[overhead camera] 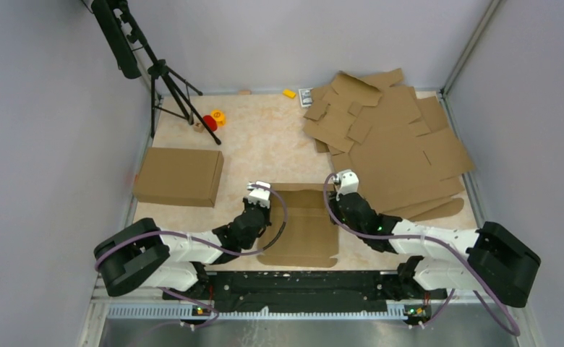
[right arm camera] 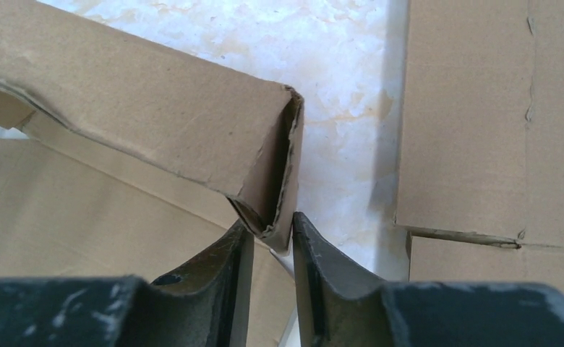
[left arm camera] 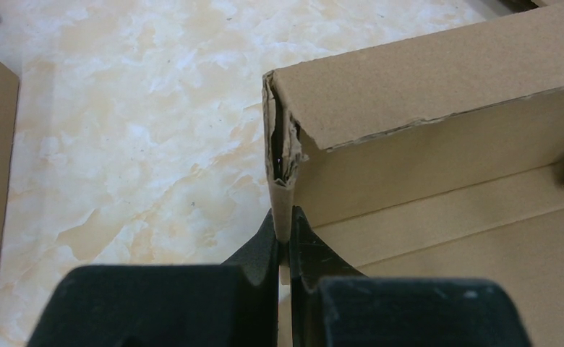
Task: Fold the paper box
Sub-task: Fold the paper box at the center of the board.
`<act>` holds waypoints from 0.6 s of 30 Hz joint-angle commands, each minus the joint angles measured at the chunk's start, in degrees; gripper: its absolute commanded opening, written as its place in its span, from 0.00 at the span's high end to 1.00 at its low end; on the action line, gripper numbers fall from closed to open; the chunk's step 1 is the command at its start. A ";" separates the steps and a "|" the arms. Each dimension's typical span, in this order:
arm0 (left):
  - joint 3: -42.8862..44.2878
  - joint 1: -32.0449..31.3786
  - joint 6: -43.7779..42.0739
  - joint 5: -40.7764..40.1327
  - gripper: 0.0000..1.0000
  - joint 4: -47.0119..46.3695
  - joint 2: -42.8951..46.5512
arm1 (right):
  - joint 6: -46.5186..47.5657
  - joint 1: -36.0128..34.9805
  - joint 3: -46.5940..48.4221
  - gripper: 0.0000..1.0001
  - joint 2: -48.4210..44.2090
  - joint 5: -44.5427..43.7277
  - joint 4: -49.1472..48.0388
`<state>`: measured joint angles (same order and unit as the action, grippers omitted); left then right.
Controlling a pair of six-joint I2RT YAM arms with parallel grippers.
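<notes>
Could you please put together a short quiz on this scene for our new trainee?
1. True or false: the left fingers are shut on a raised wall of the paper box.
2. Where does the pile of flat cardboard blanks lie? A. at the far right of the table; B. at its near left; C. beneath the tripod.
3. Fill in: in the top view, the closed cardboard box sits to the ___ of the paper box.
Key: 1 true; 2 A; 3 left.
</notes>
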<state>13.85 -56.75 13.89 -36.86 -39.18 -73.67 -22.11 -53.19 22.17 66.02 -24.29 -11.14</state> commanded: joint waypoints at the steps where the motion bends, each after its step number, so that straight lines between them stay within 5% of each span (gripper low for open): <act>1: 1.44 -0.29 0.44 0.26 1.00 -1.96 0.46 | -0.04 -0.02 3.20 0.76 1.16 -1.52 -2.63; 9: 1.73 -0.37 1.75 0.86 1.00 -2.14 0.46 | -4.44 -0.05 4.39 0.91 3.69 -5.24 -2.82; 18: 2.11 -0.81 2.10 0.12 1.00 -1.43 0.55 | -6.97 -0.22 5.60 0.86 5.95 -9.26 -1.82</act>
<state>14.15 -56.84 14.98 -37.15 -38.81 -73.67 -26.46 -53.15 25.30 71.13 -30.61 -11.14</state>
